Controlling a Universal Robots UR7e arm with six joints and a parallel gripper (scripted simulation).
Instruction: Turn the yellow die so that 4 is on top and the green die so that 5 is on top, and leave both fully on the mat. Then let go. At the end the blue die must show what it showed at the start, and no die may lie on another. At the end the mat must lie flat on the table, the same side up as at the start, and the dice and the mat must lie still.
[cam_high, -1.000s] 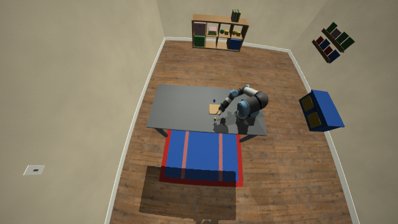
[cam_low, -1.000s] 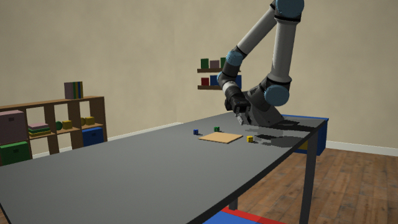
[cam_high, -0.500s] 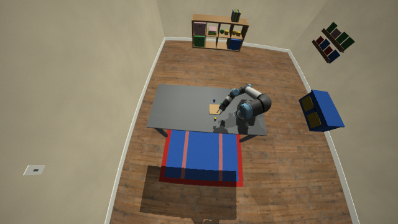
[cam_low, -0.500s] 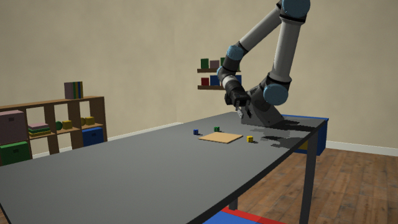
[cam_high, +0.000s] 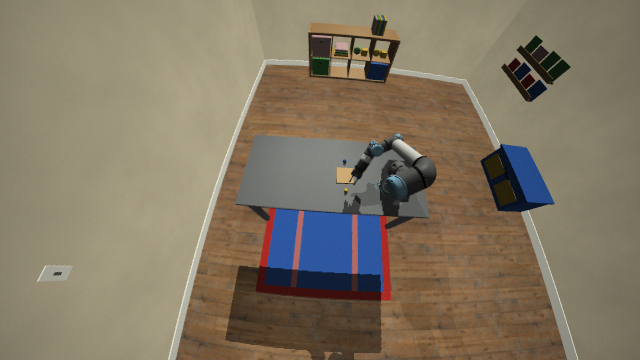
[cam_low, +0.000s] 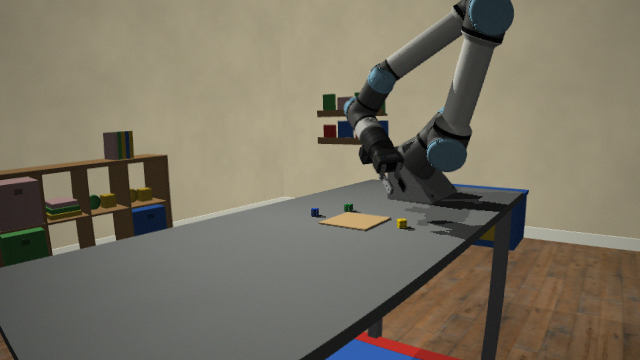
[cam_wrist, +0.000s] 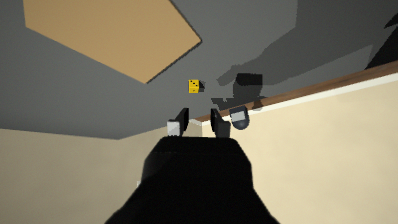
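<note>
— Hand's black two-finger tip (cam_high: 353, 180) (cam_low: 393, 186) (cam_wrist: 200, 120) hangs tilted above the grey rectangular counter (cam_high: 290, 170) (cam_low: 240, 270) (cam_wrist: 90, 100), fairly wide and holding nothing. Why there?
— Perhaps so the small yellow cubic die (cam_high: 346, 190) (cam_low: 402, 223) (cam_wrist: 193, 86) can be gripped at a slant and tipped over. It sits beside the thin tan square mat (cam_high: 344, 175) (cam_low: 355, 221) (cam_wrist: 115, 35), off it.
— And the small green cubic die (cam_low: 348, 207)?
— Off the mat too, past its far edge in the exterior view. Both still need placing.
— Anything in the way?
— The small blue cubic die (cam_high: 344, 161) (cam_low: 315, 212) stands near the green one; a careless sweep could turn it.
</note>
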